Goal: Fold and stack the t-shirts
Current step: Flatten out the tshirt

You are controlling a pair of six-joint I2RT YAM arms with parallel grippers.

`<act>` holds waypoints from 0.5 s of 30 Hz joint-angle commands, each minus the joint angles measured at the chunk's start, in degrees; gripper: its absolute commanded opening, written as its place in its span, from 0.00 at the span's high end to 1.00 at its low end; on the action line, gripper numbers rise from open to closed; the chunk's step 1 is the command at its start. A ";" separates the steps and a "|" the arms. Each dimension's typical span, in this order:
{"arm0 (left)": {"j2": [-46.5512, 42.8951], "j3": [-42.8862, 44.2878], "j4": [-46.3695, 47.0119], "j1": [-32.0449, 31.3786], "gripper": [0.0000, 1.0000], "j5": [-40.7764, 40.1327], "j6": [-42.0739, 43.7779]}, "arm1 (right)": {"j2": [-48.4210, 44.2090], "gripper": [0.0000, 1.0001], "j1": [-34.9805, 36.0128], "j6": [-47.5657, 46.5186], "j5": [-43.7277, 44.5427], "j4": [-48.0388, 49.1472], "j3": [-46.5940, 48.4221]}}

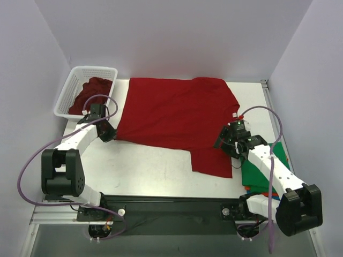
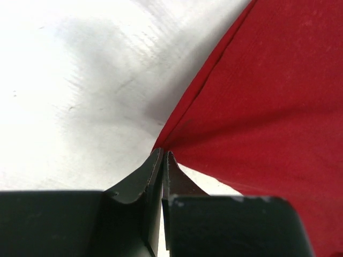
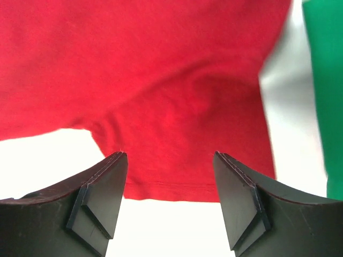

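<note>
Just ahead of parted right gripper (image 3: 170, 155): red t-shirt (image 3: 161, 80) hem.

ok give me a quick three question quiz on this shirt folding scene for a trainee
1. True or false: the right claw stands open over the red t-shirt.
2. What lies in the white lattice basket? A) a dark red shirt B) a yellow towel C) a pair of jeans
3. Fill the gap: the top shirt of the folded stack is coloured ____.

Key: 1 true; 2 A; 3 green
</note>
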 commanded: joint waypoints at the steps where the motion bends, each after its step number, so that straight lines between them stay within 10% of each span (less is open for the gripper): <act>1: -4.04 -1.86 -1.33 1.49 0.89 -1.12 0.73 | -3.65 0.35 4.93 5.68 8.41 -4.90 -4.71; 15: -3.35 -1.69 -2.21 4.13 0.89 2.67 1.70 | -9.81 0.39 8.63 14.30 13.26 -9.30 -15.09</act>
